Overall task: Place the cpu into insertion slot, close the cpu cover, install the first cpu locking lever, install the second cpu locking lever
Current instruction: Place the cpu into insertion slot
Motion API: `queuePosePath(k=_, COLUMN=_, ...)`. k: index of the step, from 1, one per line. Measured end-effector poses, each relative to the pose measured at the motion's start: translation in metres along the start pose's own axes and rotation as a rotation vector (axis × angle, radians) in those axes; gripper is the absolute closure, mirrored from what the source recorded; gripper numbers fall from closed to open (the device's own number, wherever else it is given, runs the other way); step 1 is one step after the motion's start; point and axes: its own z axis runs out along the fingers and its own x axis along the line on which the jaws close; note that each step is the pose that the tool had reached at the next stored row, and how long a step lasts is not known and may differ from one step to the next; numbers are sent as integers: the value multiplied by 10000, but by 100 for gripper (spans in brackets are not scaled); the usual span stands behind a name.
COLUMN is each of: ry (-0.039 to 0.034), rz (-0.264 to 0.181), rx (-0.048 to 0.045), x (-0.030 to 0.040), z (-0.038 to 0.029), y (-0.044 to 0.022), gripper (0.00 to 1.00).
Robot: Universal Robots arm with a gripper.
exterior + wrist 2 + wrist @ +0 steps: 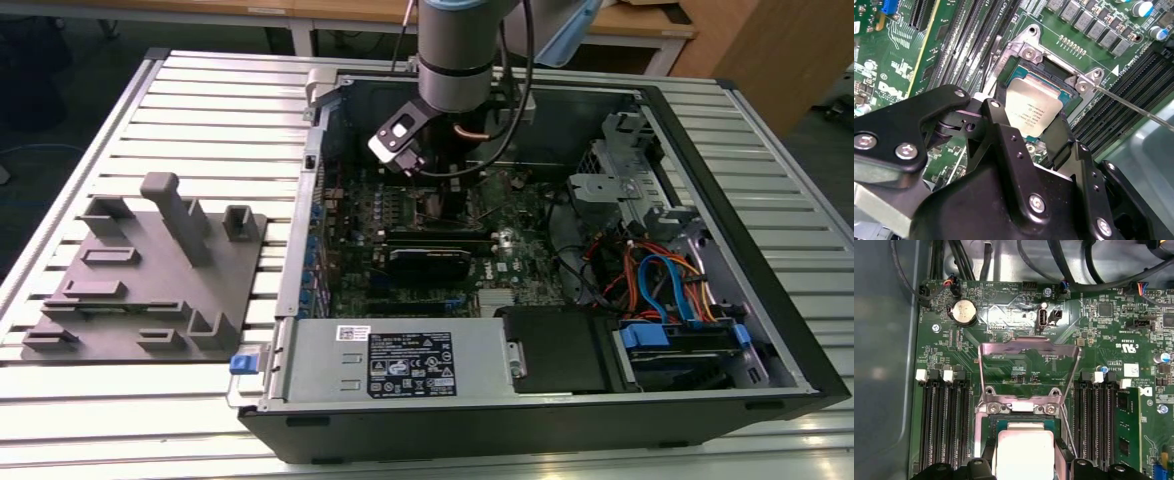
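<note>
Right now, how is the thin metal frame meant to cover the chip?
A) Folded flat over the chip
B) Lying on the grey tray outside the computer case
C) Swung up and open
C: in the first wrist view the cpu cover stands hinged up, green board showing through its opening, and the silver top of the cpu is uncovered.

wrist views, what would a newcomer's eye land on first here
The silver chip grabs attention first, sitting between the black gripper's open fingers in the socket in the middle of the green board. In the first wrist view, the metal cover stands flipped up just beyond the chip, between the rows of black memory slots.
</note>
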Motion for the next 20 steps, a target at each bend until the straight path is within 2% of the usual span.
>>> queuePosePath(k=6, ry=7, rz=6, rx=4, x=3, z=36, y=-3, gripper=46)
queuePosePath(k=20, ry=12, rz=6, rx=1, x=4, z=40, y=-3, gripper=46)
